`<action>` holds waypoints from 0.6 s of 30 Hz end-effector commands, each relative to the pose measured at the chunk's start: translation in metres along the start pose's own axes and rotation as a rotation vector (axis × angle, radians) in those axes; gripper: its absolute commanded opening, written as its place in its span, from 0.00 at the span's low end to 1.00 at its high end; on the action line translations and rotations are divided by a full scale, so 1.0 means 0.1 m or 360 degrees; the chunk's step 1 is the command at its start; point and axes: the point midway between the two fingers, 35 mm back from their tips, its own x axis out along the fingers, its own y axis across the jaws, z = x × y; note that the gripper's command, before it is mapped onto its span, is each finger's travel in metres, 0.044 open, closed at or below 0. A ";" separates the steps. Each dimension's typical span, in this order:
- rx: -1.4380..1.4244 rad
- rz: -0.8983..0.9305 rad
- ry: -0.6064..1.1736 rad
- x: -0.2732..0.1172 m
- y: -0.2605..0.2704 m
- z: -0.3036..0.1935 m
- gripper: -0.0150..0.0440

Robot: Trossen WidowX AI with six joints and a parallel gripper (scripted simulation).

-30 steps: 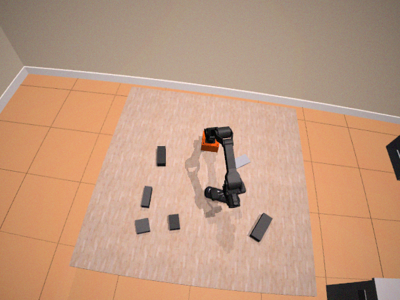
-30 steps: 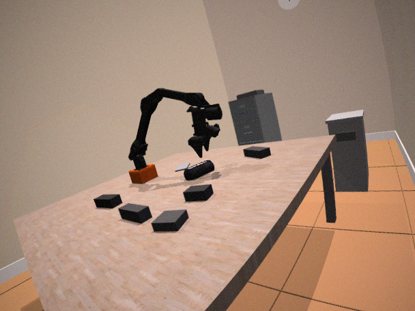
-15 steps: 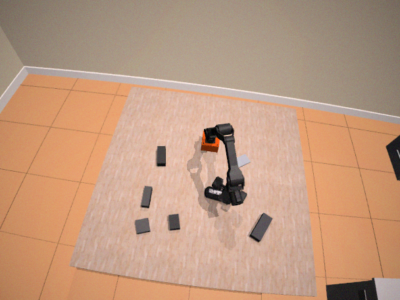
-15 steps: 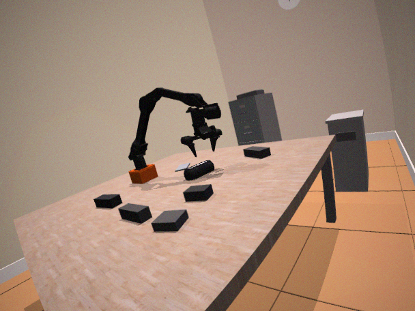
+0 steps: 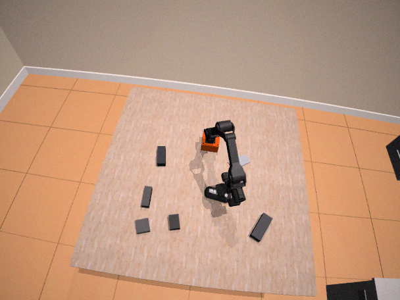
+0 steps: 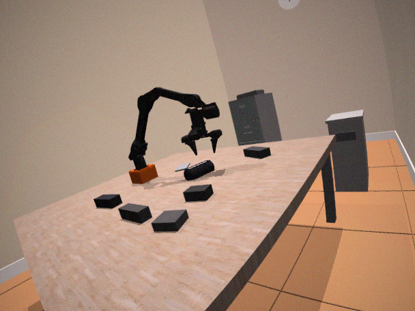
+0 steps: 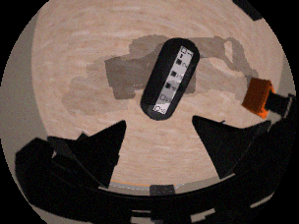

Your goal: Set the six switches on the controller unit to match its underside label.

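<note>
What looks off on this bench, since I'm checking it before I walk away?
The unit: its label faces up, so it is not sitting on its base as it should finish. Perhaps that is deliberate, for reading the squares. I see no spill or damage.
</note>
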 end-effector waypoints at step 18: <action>0.0742 0.0066 -0.0037 0.03 -0.05 -0.04 1.00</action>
